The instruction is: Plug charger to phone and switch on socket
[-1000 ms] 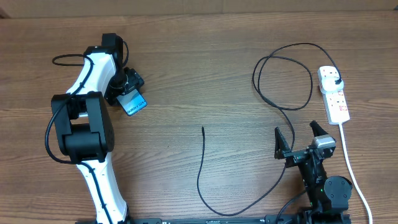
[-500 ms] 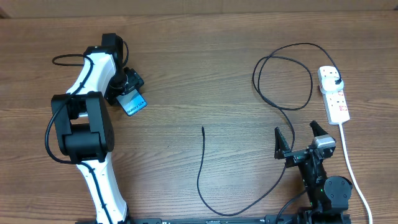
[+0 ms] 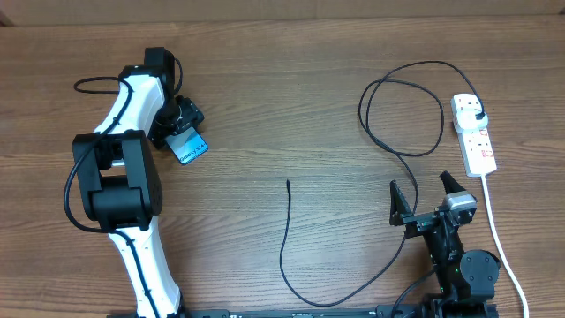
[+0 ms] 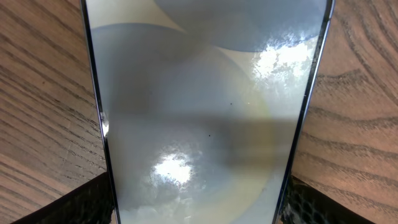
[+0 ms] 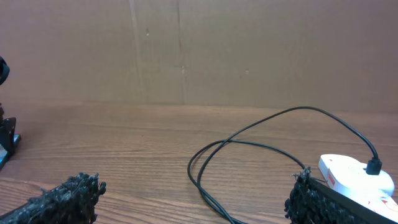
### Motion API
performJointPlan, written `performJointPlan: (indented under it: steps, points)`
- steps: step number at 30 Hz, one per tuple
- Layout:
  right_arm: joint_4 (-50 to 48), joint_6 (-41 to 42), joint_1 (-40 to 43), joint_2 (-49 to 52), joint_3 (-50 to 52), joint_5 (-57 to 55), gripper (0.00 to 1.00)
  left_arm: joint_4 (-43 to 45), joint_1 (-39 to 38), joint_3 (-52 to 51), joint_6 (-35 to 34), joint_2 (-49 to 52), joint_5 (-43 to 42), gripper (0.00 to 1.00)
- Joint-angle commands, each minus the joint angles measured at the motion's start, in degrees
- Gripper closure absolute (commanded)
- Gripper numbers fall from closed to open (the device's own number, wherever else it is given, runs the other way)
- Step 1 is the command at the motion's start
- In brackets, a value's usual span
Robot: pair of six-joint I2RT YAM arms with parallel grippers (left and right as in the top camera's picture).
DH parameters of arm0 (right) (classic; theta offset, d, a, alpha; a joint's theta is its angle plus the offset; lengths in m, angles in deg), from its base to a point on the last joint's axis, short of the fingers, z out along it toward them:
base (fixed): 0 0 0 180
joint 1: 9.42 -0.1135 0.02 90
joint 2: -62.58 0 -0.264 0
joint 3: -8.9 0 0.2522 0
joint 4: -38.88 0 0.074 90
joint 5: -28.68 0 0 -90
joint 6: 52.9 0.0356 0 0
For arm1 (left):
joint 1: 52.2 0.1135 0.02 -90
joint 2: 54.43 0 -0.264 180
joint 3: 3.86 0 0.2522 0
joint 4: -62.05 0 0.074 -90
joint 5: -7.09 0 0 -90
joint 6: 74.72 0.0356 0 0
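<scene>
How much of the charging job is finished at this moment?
Done: the white plug head sits in the socket. In hand: the left gripper straddles the phone. Left: the connector tip lies loose, far from the phone; switching the socket on remains. The right gripper is open.

Brown wood-grain table [image 3: 282, 106], plain brown wall [image 5: 249, 50] behind, even light
</scene>
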Motion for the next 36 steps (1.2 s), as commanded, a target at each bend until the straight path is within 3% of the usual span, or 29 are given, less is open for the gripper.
performJointPlan:
  steps: [1,36]
  points:
    - [-0.3,0.3,0.3,-0.5,0.6,-0.3,0.00,0.6,-0.4,-2.8,-0.1,4.6,-1.6,0.17]
    - [-0.3,0.3,0.3,-0.5,0.6,-0.3,0.00,0.6,-0.4,-2.8,-0.1,4.6,-1.6,0.25]
